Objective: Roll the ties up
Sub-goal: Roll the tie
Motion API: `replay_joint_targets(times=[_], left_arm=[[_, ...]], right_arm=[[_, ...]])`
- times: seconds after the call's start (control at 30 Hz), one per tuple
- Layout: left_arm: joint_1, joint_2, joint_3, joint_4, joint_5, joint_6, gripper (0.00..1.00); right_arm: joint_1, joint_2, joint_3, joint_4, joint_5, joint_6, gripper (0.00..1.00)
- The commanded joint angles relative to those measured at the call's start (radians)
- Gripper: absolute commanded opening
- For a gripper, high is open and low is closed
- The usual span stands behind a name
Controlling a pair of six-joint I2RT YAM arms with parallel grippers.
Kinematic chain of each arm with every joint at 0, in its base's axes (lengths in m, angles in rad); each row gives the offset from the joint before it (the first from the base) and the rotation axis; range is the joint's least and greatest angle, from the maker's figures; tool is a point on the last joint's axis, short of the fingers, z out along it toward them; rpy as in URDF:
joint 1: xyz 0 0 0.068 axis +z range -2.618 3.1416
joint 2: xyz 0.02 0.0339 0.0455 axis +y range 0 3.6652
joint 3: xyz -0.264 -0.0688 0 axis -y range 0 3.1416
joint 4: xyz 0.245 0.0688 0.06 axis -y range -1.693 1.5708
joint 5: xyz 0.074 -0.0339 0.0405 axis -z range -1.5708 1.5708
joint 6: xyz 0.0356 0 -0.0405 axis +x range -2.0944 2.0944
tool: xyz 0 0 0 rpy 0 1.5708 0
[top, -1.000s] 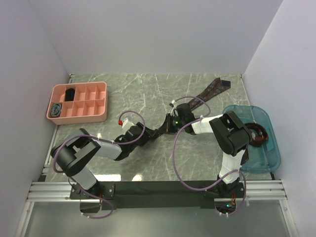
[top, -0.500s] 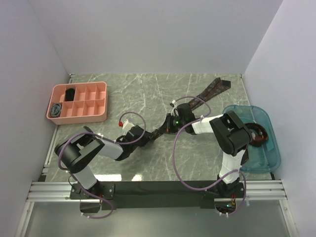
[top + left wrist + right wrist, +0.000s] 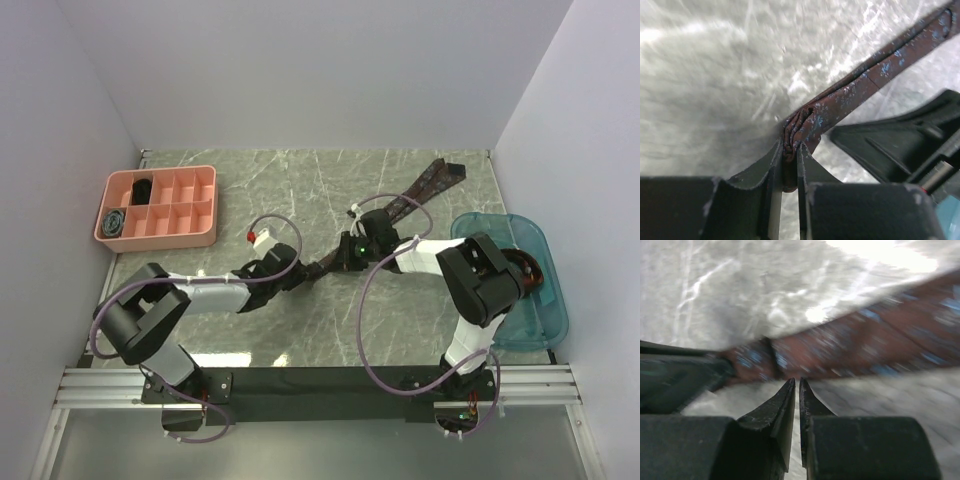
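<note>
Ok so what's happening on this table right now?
Two robot arms are working on a long maroon patterned tie stretched diagonally across the marble table. The left gripper is pinching the tie's bunched narrow end. The right gripper sits just beside the strip, fingers nearly together with nothing between them. No coil has formed yet. A rolled grey-blue tie already sits in the pink tray.

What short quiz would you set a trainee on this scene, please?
1. True or false: the left gripper pinches the maroon tie at its bunched end.
2. Where does the pink tray sit? A) far left B) far right C) centre
3. What colour is the bin at the right edge?
Key: 1 true; 2 A; 3 teal blue.
</note>
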Motion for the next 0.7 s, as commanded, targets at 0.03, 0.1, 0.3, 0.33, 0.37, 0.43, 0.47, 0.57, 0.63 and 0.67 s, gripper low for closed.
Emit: replay_joint_targets(times=[0.03,0.1,0.3,0.33,0.37,0.43,0.47,0.57,0.63,0.67], left_arm=[[0.008,-0.064,0.077,-0.216,-0.06,0.115,0.01],[0.008,-0.075,0.079,-0.243,-0.065,0.118,0.01],[0.008,-0.097,0.067,-0.239,-0.065,0.127,0.01],[0.008,-0.101,0.059,-0.236,-0.062,0.132,0.01],[0.008,-0.106,0.058,-0.231,-0.059,0.138,0.01],[0.008,-0.115,0.068,-0.251,-0.06,0.148,0.01],[0.009,-0.118,0.074,-0.266,-0.063,0.153,0.01],[0.011,-0.132,0.11,-0.341,-0.081,0.175,0.01],[0.012,-0.127,0.143,-0.383,-0.088,0.191,0.01],[0.012,-0.126,0.156,-0.421,-0.089,0.199,0.01]], right_arm=[[-0.009,-0.085,-0.001,-0.091,0.117,-0.071,0.15],[-0.011,-0.085,-0.001,-0.09,0.131,-0.065,0.15],[-0.012,-0.046,-0.016,-0.038,0.177,0.004,0.15],[-0.012,-0.036,-0.015,-0.027,0.18,0.013,0.15],[-0.012,-0.02,-0.015,-0.016,0.18,0.034,0.15],[-0.012,-0.005,-0.013,0.017,0.179,0.058,0.15],[-0.014,0.016,-0.012,0.028,0.179,0.077,0.15],[-0.011,0.047,0.003,0.059,0.159,0.105,0.15],[-0.012,0.043,-0.006,0.085,0.15,0.113,0.14],[-0.009,0.009,-0.028,0.1,0.142,0.113,0.14]])
